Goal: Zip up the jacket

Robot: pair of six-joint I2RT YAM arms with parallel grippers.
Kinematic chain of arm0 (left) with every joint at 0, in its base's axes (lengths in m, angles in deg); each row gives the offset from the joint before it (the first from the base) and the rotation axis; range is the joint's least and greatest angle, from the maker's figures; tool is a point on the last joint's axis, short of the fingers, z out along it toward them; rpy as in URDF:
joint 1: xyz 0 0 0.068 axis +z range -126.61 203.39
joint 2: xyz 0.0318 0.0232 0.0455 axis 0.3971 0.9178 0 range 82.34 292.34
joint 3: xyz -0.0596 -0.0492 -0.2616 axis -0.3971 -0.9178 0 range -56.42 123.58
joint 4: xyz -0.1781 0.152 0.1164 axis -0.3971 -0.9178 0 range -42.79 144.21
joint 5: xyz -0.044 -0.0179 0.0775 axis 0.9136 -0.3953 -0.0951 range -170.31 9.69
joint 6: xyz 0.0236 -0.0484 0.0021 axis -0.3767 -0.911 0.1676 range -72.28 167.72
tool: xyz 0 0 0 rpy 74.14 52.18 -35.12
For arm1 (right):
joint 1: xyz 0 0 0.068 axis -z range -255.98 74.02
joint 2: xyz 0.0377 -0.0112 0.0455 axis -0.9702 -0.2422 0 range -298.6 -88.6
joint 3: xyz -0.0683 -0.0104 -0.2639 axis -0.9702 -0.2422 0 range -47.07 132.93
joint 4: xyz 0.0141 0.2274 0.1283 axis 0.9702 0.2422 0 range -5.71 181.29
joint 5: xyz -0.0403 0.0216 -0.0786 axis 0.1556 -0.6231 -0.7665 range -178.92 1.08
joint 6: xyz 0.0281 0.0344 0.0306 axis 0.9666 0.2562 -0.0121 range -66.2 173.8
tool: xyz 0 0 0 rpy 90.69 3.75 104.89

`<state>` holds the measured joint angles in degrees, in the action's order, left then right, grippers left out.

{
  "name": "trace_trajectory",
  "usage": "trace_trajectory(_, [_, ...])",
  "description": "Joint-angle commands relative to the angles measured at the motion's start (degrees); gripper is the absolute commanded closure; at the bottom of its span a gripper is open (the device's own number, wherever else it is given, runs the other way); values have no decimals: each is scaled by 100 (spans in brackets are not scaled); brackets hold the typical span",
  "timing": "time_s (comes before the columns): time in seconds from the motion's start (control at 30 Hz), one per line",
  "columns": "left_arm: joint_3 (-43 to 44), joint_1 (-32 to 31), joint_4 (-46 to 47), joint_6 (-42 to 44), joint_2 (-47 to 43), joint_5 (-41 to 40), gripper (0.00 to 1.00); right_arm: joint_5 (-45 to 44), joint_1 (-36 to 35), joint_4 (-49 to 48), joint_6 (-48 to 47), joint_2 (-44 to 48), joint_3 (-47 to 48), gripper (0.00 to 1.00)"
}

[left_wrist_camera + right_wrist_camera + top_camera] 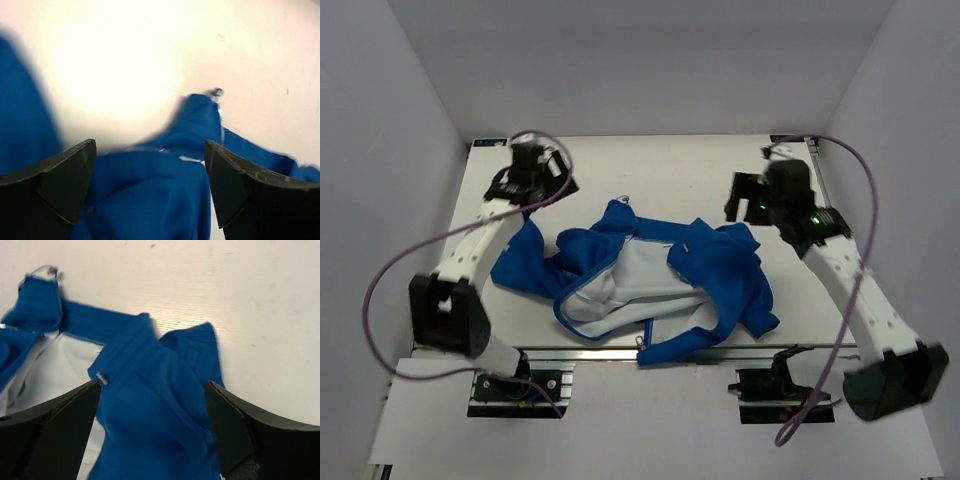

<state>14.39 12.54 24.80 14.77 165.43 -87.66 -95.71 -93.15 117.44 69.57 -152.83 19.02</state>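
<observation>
Looking at your left gripper (pixel 150 146) first: the jaws stand wide apart with nothing between them, and neither finger touches cloth. It hangs over the far-left part of the table (pixel 670 165), above the jacket's (pixel 725 270) far-left tip. Same deal with your right gripper (pixel 152 385): it's spread wide, holding nothing, and hovering over the jacket's right-hand blue fold.

The jacket lies crumpled and unzipped in the middle of the table, front open with the white lining (pixel 635 275) facing up. One blue lump of it sticks out to the left, beside your left arm. In the left wrist view the zipper teeth (pixel 220 122) run down from a raised peak of cloth, with a small metal bit (pixel 217 92) at the tip. In the right wrist view a little metal tab (pixel 102 378) sits on the blue edge right beside the lining.

Edges: the near hem lies right at the front of the table and reaches the metal rail (pixel 580 351). You can't tell from these views whether it hangs over. Bare tabletop runs along the whole far side behind the jacket, with narrower strips on either side. White walls (pixel 400 120) close in on the left, right and back.
</observation>
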Motion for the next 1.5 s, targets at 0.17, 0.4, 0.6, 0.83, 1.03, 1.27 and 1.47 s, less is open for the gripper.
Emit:
trace_trajectory(0.17, [1646,-708,-135,1818,2491,1350,2,-375,-735,-18,-514,-2391,1169,11])
trace_trajectory(0.4, [2015,-752,-205,2082,3362,1676,2,-209,-744,351,40,-4279,2346,11])
trace_trajectory(0.6, [1911,-813,74,2100,3697,1886,5,-298,-744,69,374,-5063,2444,10])
trace_trajectory(0.83, [1648,-813,330,2205,3750,2229,50,45,-744,-79,427,-4829,1699,19])
trace_trajectory(1.03, [1199,-813,849,2205,3390,2704,100,529,-744,-828,286,-4405,949,100])
trace_trajectory(1.27, [1234,-813,1172,2205,2021,2651,100,-128,-744,-906,-12,-3337,1679,100])
trace_trajectory(1.47, [628,-866,1963,2056,-176,2607,100,-297,-753,-1732,-574,-1474,1557,100])
